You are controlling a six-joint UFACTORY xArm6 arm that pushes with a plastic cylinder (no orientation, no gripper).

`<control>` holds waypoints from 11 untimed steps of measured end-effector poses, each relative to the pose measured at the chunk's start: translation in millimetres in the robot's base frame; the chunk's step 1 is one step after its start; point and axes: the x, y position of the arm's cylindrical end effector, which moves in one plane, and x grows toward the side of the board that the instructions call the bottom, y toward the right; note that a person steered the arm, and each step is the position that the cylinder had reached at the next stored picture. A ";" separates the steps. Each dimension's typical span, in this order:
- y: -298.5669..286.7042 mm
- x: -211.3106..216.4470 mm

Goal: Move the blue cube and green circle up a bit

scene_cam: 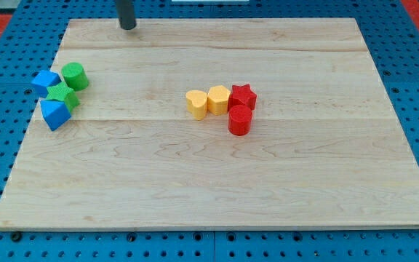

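Note:
The blue cube (45, 81) lies at the board's left edge, touching the green circle (74, 76) on its right. Just below them sit a green star-like block (62, 95) and a blue triangular block (54, 113), all bunched together. My tip (127, 26) is at the view's top, near the board's upper edge, well above and to the right of this cluster, touching no block.
Near the board's middle stand a yellow heart-like block (196, 102), a yellow block (218, 99), a red star (242, 95) and a red cylinder (239, 120), bunched together. The wooden board (217, 182) rests on a blue pegboard.

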 end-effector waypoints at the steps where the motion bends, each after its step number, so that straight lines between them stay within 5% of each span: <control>1: -74.4 55.5; 2: -127.0 80.1; 5: -95.1 165.1; 7: -11.9 163.5; 11: -3.1 142.4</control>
